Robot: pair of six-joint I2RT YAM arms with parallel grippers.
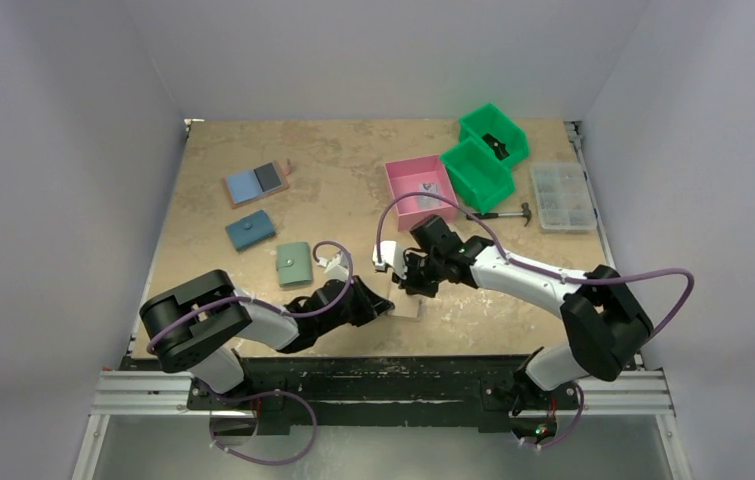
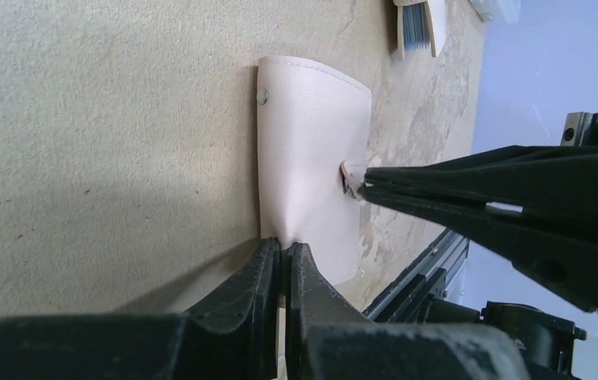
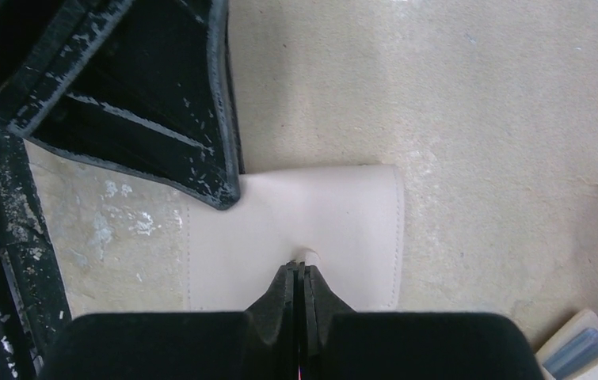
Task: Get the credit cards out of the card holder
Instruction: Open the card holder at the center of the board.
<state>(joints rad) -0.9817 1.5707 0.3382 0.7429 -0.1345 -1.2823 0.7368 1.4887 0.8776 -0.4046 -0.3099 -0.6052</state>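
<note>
Walled test booth, tan tabletop, soft even light.

The tabletop [image 1: 353, 170] is a tan, mottled board. Close up in the wrist views it is grainy, with pale worn patches and small specks. Three plain walls close it in: left wall [image 1: 53, 150], back wall [image 1: 383, 50] and right wall [image 1: 713, 120]. All are flat, unmarked and pale grey-lilac, and they meet the board at its edges. The light is diffuse and brightest on the back wall, and shadows on the board are soft-edged. Along the near edge runs a black strip [image 1: 383, 370], scratched and flecked white. In front of it a silver aluminium rail [image 1: 143, 395] shows only at the left and right ends. Below the rail is a dull grey surface [image 1: 413, 450]; floor or lower panel, cannot tell.
</note>
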